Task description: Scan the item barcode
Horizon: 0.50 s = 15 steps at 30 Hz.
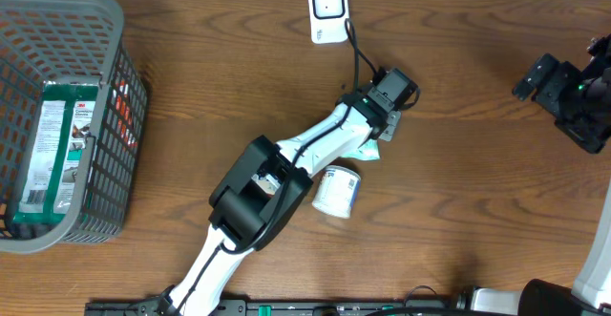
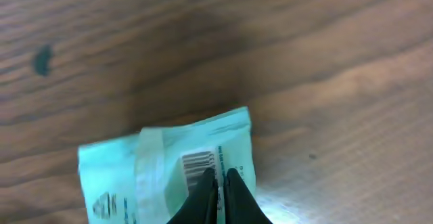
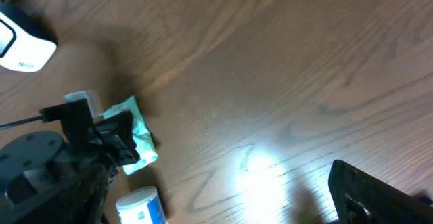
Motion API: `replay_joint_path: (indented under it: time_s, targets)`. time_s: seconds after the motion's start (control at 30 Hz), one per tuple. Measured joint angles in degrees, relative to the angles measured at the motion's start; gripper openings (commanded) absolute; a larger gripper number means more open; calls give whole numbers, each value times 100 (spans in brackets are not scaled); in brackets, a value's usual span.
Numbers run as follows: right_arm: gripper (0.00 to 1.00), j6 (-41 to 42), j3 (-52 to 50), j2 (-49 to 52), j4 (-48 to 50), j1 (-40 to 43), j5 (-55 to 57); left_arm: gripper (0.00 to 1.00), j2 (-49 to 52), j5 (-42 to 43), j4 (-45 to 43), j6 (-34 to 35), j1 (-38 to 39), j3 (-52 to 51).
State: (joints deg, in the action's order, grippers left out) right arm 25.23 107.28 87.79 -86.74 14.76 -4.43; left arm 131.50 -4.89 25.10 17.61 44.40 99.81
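Note:
The item is a pale green packet [image 2: 162, 176] with a barcode [image 2: 198, 164] printed on the face I see. My left gripper [image 2: 221, 178] is shut on the packet's edge, just beside the barcode, and holds it a little above the wood. From overhead, the packet [image 1: 368, 152] peeks out beneath the left gripper [image 1: 376, 136] at mid-table. The white scanner [image 1: 327, 10] stands at the back edge, beyond that gripper. In the right wrist view the scanner [image 3: 19, 45] is at the top left. My right gripper [image 1: 546, 77] hangs open and empty at the far right; both of its fingers [image 3: 369, 193] show.
A white cylindrical tub [image 1: 336, 190] lies on its side beside the left arm, in front of the packet. A grey mesh basket [image 1: 105, 30] at the far left holds a green boxed item [image 1: 59, 139]. The left arm's black cable [image 1: 359, 56] runs toward the left gripper.

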Motion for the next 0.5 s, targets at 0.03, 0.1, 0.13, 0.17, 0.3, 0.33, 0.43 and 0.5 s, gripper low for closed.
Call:
replay_joint_path:
  time_s: [0.03, 0.1, 0.13, 0.17, 0.3, 0.33, 0.43, 0.5]
  targets:
    - [99, 0, 0, 0, 0, 0, 0, 8, 0, -13, 0, 50, -39, 0]
    - [99, 0, 0, 0, 0, 0, 0, 8, -2, -39, 0, 85, -85, 0]
    - [99, 0, 0, 0, 0, 0, -2, 8, -2, -55, 0, 105, -107, 0]
    - [99, 0, 0, 0, 0, 0, 0, 8, -4, -70, 2, 129, -122, 0]
    - [99, 0, 0, 0, 0, 0, 0, 8, -122, -114, 33, 190, -125, -13]
    - [99, 0, 0, 0, 0, 0, 0, 8, -177, -111, 37, 190, -122, -15]
    - [99, 0, 0, 0, 0, 0, 0, 8, -481, -105, 35, 192, -116, -15]
    - [99, 0, 0, 0, 0, 0, 0, 8, -737, -13, 35, 192, -118, -15]
